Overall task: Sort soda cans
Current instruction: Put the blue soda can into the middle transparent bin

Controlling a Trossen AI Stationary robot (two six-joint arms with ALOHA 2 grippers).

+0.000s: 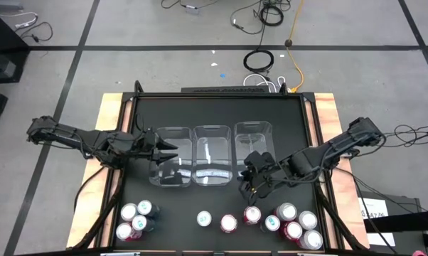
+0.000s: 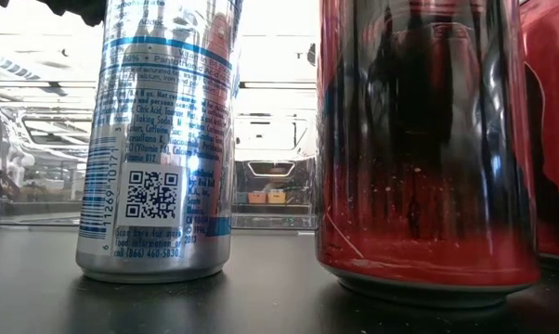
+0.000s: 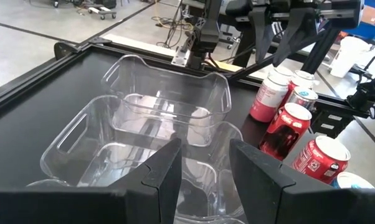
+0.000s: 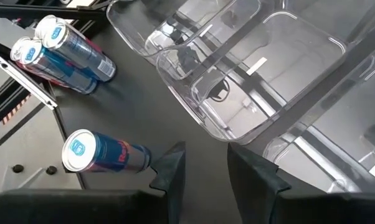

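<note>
Right gripper [image 1: 251, 186], its fingers slightly parted and pinching nothing, hangs over the black table [image 1: 221, 107] between the three clear bins [image 1: 212, 162] and the row of soda cans [image 1: 289, 222] along the near edge, while the left gripper [image 1: 173, 148], fingers parted, hovers over the leftmost bin.

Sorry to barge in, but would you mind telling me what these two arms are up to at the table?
They are sorting soda cans into three clear bins, and all three bins look empty. The cans stand along the table's near edge in a left cluster, a few singles in the middle and a right cluster. The left gripper is partly open and holds nothing, over the left bin. The right gripper hangs over the table between the bins and the cans, near a red can, with nothing visibly in it.
</note>
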